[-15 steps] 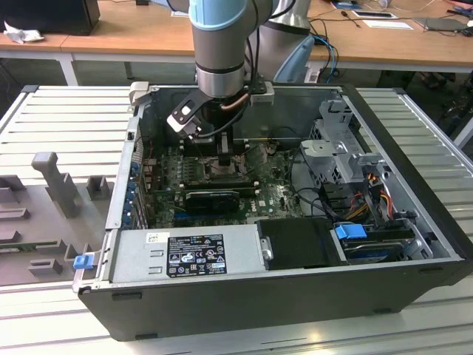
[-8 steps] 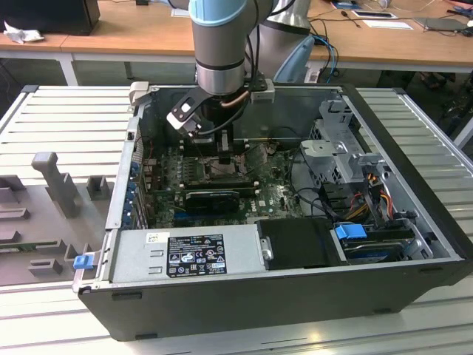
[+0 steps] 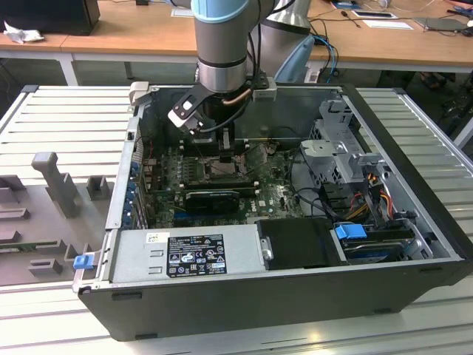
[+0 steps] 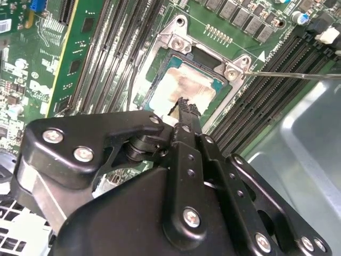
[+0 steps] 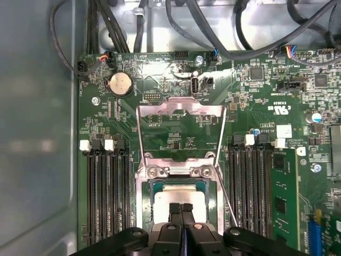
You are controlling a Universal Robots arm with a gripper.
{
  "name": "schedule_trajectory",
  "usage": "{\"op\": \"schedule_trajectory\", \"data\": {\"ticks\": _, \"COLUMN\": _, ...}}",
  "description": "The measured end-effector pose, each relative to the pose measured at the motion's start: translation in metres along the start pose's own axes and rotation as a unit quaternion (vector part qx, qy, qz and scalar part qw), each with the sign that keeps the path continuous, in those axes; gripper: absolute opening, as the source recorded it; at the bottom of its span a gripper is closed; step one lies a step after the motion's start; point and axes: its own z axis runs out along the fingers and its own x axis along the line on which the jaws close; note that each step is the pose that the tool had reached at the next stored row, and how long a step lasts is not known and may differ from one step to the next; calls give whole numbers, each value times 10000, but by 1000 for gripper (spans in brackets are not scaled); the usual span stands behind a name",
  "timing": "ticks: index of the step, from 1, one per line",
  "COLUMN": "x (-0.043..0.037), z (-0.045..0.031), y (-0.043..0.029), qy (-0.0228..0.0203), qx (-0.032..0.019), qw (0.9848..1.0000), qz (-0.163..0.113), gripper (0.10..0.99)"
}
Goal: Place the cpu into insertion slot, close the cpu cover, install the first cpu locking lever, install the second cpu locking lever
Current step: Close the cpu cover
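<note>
The black jointed metal fingers (image 5: pixel 174 213) are pressed together, gripping nothing, with their tips at the small flat square cpu (image 4: pixel 181 82). Its pale beige-silver face lies in the square, silvery-rimmed insertion slot (image 4: pixel 176 38) on the green circuit board (image 5: pixel 256 106). The thin silvery cpu cover (image 5: pixel 181 109), a windowed frame, is swung open beyond the slot.

Ribbed grey metal table (image 3: pixel 66 118) spread across exterior view. Grey moulded fixture blocks (image 3: pixel 52 174) stood on it at exterior view's left. Behind was long wooden desk (image 3: pixel 118 33) on white legs (image 3: pixel 70 70). Black box (image 3: pixel 52 15) and crumpled white paper (image 3: pixel 21 33) lay at its left end. Paper sheets (image 3: pixel 388 24) and loose cables (image 3: pixel 329 52) lay toward right. Light was even and soft.
</note>
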Motion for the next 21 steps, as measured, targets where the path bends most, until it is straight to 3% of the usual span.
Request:
{"op": "schedule_trajectory", "data": {"ticks": 3, "x": 1, "z": -50, "y": 5, "qy": 0, "qx": 6, "qw": 10000, "qz": 0, "gripper": 106}}
{"op": "schedule_trajectory", "data": {"ticks": 10, "x": 2, "z": -48, "y": 77, "qy": 47, "qx": 57, "qw": 10000, "qz": 4, "gripper": 106}}
{"op": "schedule_trajectory", "data": {"ticks": 21, "x": -2, "z": -42, "y": 158, "qy": 92, "qx": 91, "qw": 9999, "qz": 8, "gripper": 106}}
